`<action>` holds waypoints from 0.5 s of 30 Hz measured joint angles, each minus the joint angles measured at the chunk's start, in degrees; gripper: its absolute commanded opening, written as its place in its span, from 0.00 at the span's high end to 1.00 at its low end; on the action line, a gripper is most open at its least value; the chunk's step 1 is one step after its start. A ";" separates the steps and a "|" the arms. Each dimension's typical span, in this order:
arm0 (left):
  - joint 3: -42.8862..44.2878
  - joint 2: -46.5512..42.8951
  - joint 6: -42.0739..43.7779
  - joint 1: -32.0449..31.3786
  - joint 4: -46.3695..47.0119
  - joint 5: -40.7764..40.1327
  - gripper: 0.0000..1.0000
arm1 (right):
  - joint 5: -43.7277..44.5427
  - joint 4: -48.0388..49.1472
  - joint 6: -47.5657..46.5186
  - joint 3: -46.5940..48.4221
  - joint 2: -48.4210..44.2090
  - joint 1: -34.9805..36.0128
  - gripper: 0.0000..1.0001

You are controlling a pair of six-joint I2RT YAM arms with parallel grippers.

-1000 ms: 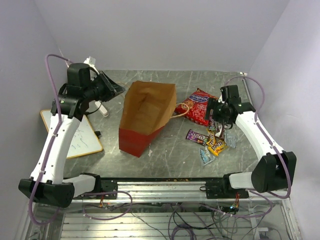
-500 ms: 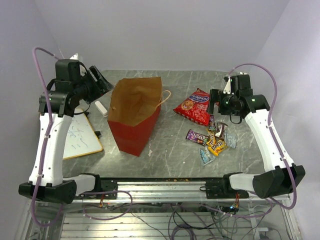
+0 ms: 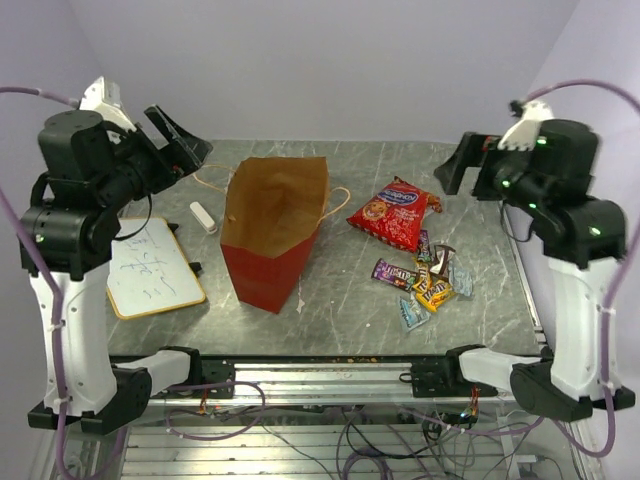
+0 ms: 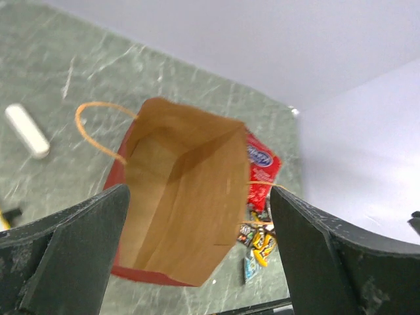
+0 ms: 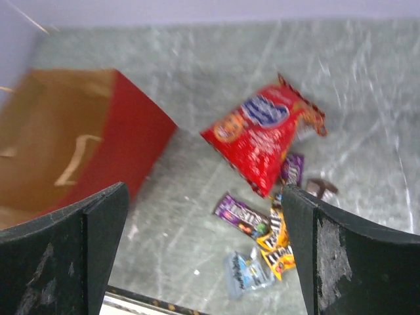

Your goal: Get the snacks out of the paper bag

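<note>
Hovering empty with jaws apart, the left gripper [image 3: 178, 140] and right gripper [image 3: 456, 165] look finished: the paper bag [image 3: 272, 230] stands hollow, with the red chip bag [image 3: 392, 212] and candy packets [image 3: 425, 282] at its 3 o'clock.

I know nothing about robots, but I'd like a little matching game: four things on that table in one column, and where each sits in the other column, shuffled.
Things
1. paper bag
2. red chip bag
3. small white stick
4. whiteboard

Places
a. flat at the left edge of the table, with writing on it
b. right of the paper bag, farther back than the candy packets
c. middle of the table, mouth open
d. between the whiteboard and the paper bag, toward the back

Pairs: 1-c, 2-b, 3-d, 4-a
</note>
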 measured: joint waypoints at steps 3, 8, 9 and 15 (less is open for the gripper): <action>3.96 -0.17 2.19 0.00 1.57 3.10 0.00 | -2.47 -0.76 1.33 9.46 -0.74 0.00 0.00; 4.94 -2.80 7.96 0.00 4.52 7.04 0.01 | -4.63 -0.92 4.17 19.28 -2.62 0.00 0.00; 5.20 -3.23 9.51 0.00 4.42 7.50 0.01 | -4.70 -0.92 4.63 19.80 -3.21 0.00 0.00; 10.38 -3.50 16.48 0.00 3.23 9.86 0.01 | -3.80 -0.90 6.19 18.16 -4.61 0.00 0.00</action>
